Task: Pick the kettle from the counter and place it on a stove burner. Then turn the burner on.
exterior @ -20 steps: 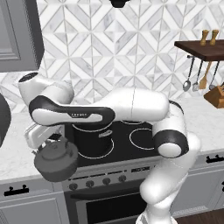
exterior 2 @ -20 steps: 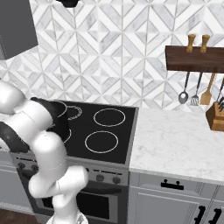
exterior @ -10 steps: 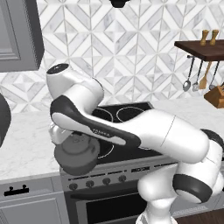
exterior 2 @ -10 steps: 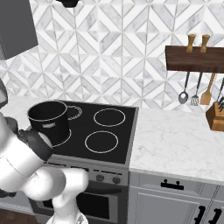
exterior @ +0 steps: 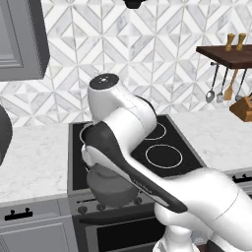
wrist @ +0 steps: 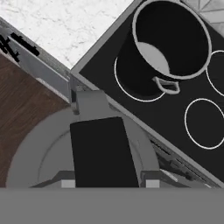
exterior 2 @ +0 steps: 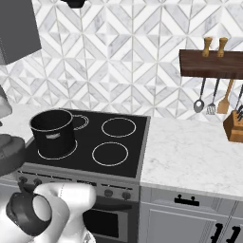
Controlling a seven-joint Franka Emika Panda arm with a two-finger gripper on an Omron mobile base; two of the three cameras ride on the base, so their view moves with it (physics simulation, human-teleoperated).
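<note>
My gripper is shut on the arched black handle of the kettle, which I see from above in the hand view. The squat dark-grey kettle hangs off the counter, at the stove's front edge, below the bulky white arm. The kettle sits partly over the wooden floor. The stove burner, the back-right white ring, is bare. In the left base view the arm partly covers this burner.
A tall black pot stands on the front-left ring, and the same pot shows near the kettle in the hand view. The front-right ring is bare. Control knobs line the stove front. A knife block and hanging utensils are at the far right.
The arm has swung right and carried the kettle from over the left counter to the stove's front edge. In the right base view the arm dropped low, uncovering the pot.
</note>
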